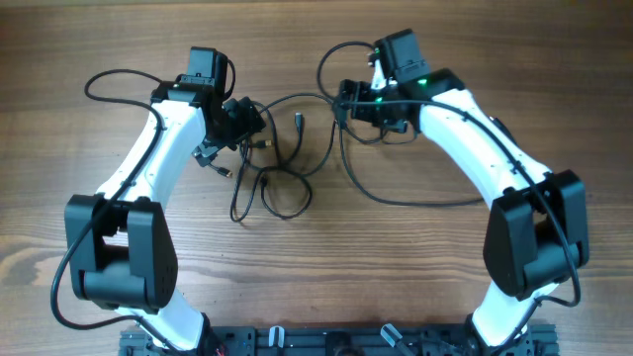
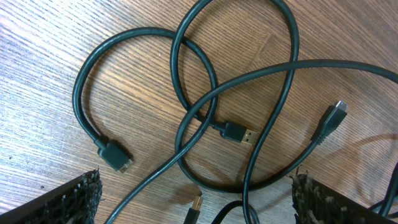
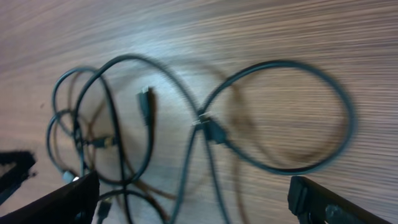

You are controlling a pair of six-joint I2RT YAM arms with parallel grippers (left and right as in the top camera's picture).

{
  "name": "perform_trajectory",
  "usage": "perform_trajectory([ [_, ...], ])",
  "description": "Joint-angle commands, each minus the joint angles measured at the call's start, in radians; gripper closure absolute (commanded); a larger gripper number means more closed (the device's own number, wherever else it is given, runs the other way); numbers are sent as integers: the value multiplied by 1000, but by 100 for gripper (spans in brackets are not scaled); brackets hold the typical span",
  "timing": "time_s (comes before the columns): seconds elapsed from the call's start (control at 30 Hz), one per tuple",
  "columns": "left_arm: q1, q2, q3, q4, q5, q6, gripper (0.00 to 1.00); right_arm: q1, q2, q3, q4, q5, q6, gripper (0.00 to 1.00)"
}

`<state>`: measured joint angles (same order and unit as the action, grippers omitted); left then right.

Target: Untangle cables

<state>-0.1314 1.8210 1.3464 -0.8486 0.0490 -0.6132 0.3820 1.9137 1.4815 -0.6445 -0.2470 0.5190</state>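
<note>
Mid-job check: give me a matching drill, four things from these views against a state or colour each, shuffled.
1. left claw
2. right claw
3. cables
4. table

A. brown wood grain
B. open, near one wide single loop
C. black, looped across each other
D. open, above crossed loops and gold-tipped plugs

Pairs: 1-D, 2-B, 3-C, 4-A

The overlapping loops of the cables (image 2: 293, 59) crowded the far middle of the desk (image 1: 326, 277); only the near edge lay bare and passable.
</note>
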Motion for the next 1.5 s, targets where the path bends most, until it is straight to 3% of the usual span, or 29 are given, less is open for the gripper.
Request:
perform_trajectory([
  [0.0, 3, 8, -7, 0, -17, -1, 0, 45, 20, -5, 30, -24, 8, 1],
  [0.13, 3, 8, -7, 0, -17, -1, 0, 87, 20, -5, 90, -24, 8, 3],
  [0.37, 3, 8, -7, 0, -17, -1, 0, 109, 22, -5, 192, -4, 19, 23],
  [0.6, 3, 8, -7, 0, -17, -1, 0, 108, 24, -5, 218, 76, 18, 22],
  [0.67, 3, 8, -7, 0, -17, -1, 0, 108, 24, -5, 238, 42, -25, 20],
  [0.8, 3, 8, -7, 0, -17, -1, 0, 109, 27, -5, 306, -17, -45, 27],
  [0.93, 3, 8, -7, 0, -17, -1, 0, 109, 31, -5, 311, -13, -45, 26],
  [1.1, 3, 8, -7, 0, -17, -1, 0, 109, 56, -5, 310, -16, -49, 18],
  [1.47, 3, 8, -6, 49, -11, 7, 0, 113, 86, -5, 311, -117, -32, 22],
])
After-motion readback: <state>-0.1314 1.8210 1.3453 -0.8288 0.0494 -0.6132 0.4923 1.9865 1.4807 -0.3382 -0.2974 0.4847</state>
